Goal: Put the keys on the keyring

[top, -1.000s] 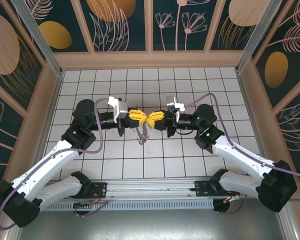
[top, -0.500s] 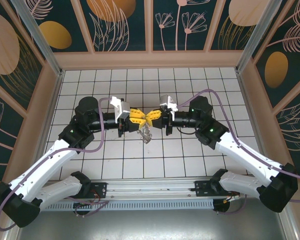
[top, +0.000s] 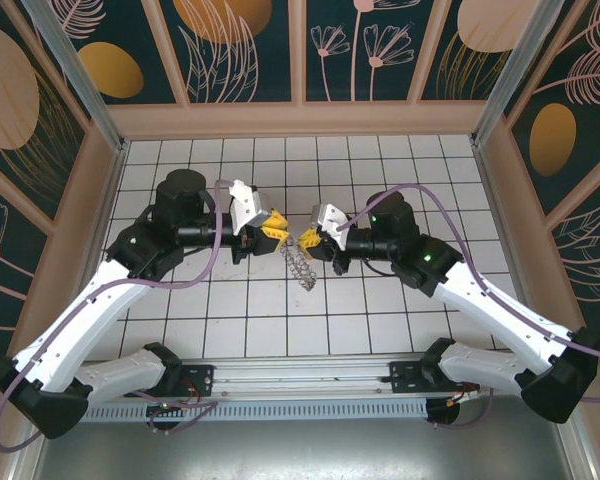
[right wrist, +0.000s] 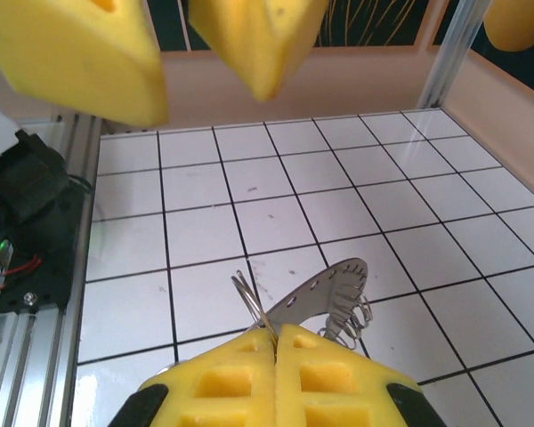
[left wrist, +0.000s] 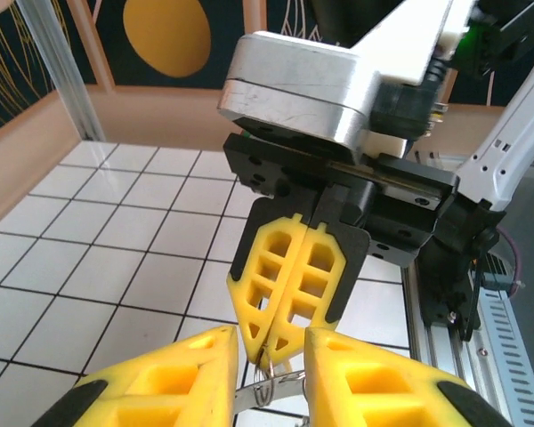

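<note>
from right wrist: right gripper (right wrist: 274,333) clamped on keyring (right wrist: 325,292), its plate and wire loops clear. from left wrist: left gripper (left wrist: 271,354) parted, keyring a flat metal band with wire loops.

Left gripper (top: 278,233) opened, released keyring (top: 298,263); keyring shifted right.

White arms (top: 90,300), purple cables (top: 417,187), yellow hands (top: 277,232)

The left pincer (top: 278,232) and the right pincer (top: 303,238) meet almost tip to tip above the middle of the worktop (top: 380,170). The keyring (top: 300,265) hangs from the right pincer's tips, below and between the two.
</note>
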